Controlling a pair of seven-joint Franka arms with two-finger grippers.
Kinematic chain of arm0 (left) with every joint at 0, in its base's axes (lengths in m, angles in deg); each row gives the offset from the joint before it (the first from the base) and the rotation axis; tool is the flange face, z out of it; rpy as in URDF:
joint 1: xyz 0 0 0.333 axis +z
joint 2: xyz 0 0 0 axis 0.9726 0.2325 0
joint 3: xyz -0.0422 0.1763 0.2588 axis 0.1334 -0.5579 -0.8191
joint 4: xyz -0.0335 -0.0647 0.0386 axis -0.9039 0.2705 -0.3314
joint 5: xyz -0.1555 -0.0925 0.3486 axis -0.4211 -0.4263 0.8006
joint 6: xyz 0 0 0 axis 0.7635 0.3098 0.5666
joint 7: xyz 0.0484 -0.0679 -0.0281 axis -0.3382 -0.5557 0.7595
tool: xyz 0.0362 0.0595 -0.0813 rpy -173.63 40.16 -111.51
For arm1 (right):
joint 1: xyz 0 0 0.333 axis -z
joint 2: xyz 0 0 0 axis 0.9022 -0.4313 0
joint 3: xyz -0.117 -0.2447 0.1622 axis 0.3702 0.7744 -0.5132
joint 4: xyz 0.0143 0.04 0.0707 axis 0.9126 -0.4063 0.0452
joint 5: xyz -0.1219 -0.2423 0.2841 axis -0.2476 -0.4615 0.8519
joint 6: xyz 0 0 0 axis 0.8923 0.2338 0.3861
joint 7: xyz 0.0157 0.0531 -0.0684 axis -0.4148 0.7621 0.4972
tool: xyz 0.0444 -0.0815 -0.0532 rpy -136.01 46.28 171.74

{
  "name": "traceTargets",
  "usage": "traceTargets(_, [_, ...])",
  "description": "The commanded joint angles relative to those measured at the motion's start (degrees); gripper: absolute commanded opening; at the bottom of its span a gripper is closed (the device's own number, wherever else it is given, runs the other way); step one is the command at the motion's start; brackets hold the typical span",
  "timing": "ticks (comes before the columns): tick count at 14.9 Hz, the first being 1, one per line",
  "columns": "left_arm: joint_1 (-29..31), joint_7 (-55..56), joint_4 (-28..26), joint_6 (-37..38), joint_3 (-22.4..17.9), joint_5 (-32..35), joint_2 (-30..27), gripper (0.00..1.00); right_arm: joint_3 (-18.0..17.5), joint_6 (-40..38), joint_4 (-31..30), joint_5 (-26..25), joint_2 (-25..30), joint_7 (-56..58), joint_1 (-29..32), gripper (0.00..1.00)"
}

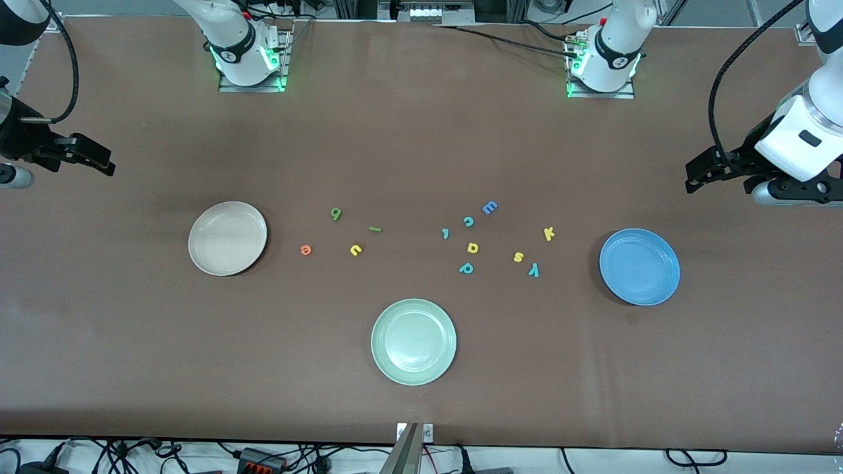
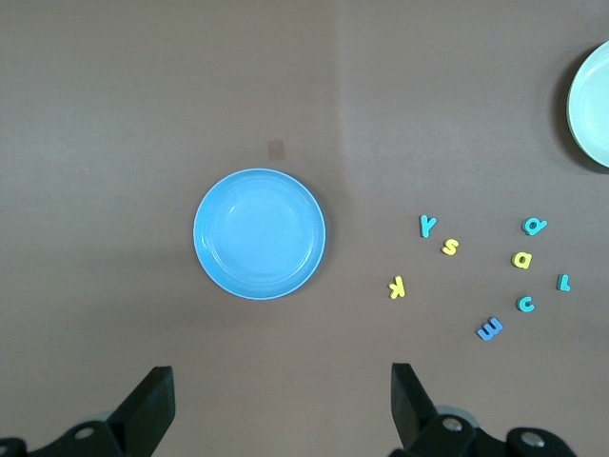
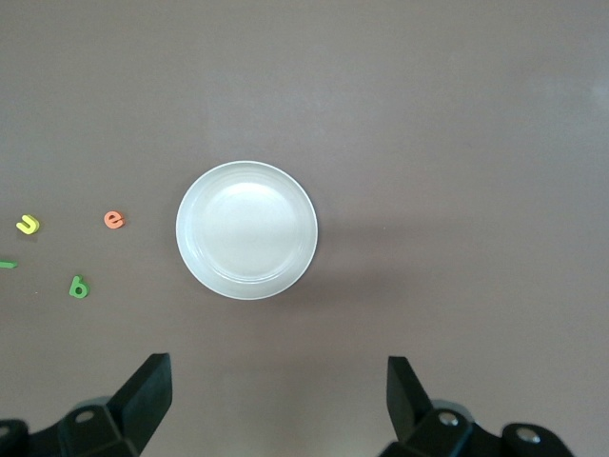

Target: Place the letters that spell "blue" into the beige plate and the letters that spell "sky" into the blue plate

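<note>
Letters lie untouched; both arms wait raised at table's ends, jaws apart.

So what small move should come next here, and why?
Probably the right gripper, open and idle at the table's edge, should descend over the orange e, the letter closest to the beige plate. All plates are empty; the left gripper waits, open.

Brown table: 3 plates, scattered foam letters.
</note>
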Motion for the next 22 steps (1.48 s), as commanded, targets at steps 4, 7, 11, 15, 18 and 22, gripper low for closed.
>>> traceTargets(4, [0.37, -0.25, 0.9, 1.27, 0.49, 0.67, -0.36, 1.0, -0.26, -1.22, -1.34, 0.03, -0.58, 0.45, 0.05, 1.0])
traceTargets(7, [0.37, -0.34, 0.9, 1.18, 0.49, 0.67, -0.36, 1.0, -0.35, -4.22, -0.55, 0.64, -5.84, 0.89, -0.82, 1.0])
traceTargets(11, [-0.33, -0.34, 0.9, 2.84, 0.67, 0.58, -0.36, 1.0, -0.35, -0.89, -0.55, 0.82, -10.51, -0.42, -7.05, 1.0])
traceTargets(15, [-1.29, -0.34, 0.55, 4.95, 2.86, 0.41, 0.86, 1.0, -0.35, 4.12, -1.07, 1.08, -15.25, -0.77, -11.71, 1.0])
traceTargets(18, [-2.35, -0.43, 0.64, 6.37, 3.48, 0.5, 5.6, 1.0, -0.44, 7.81, -1.43, 1.08, -18.68, -2.1, -15.14, 1.0])
traceTargets(22, [-5.16, 0.71, 0.38, 0.34, 3.92, 0.5, 16.49, 1.0, -0.7, 14.04, -1.95, 1.08, -23.52, -2.01, -16.82, 1.0])
